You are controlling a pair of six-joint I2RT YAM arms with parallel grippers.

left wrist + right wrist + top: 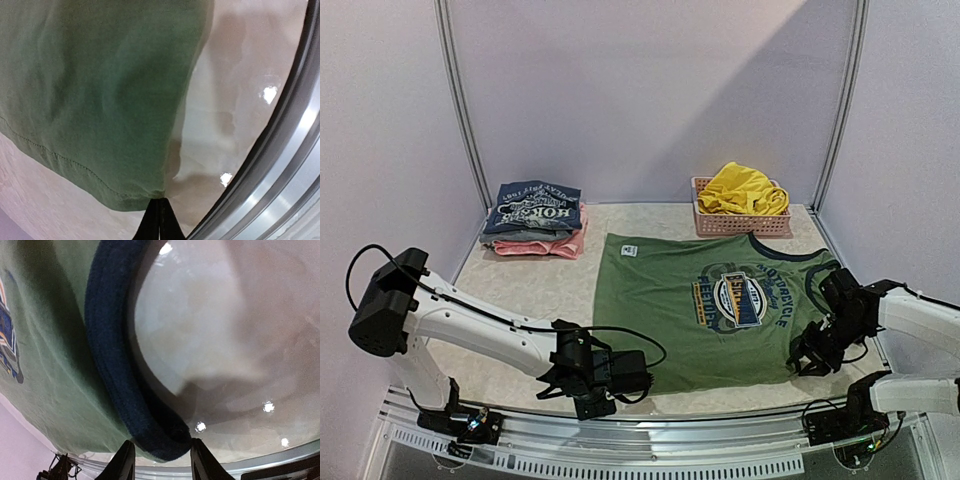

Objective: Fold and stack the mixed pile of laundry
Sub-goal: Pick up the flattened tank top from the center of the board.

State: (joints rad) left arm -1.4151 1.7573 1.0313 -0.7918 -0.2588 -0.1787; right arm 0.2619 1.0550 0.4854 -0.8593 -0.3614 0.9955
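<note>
The olive-green sleeveless shirt lies spread flat on the table, logo up. My left gripper is at its near left hem corner. In the left wrist view the gripper is shut on that corner of the shirt. My right gripper is at the shirt's near right side, by the armhole. In the right wrist view its jaws stand apart, one on each side of a fold of the dark trim. The yellow shorts lie bunched in the pink basket.
A stack of folded garments, blue on top and pink beneath, sits at the back left. The table's metal front rail runs close to both grippers. White walls close the table in on three sides.
</note>
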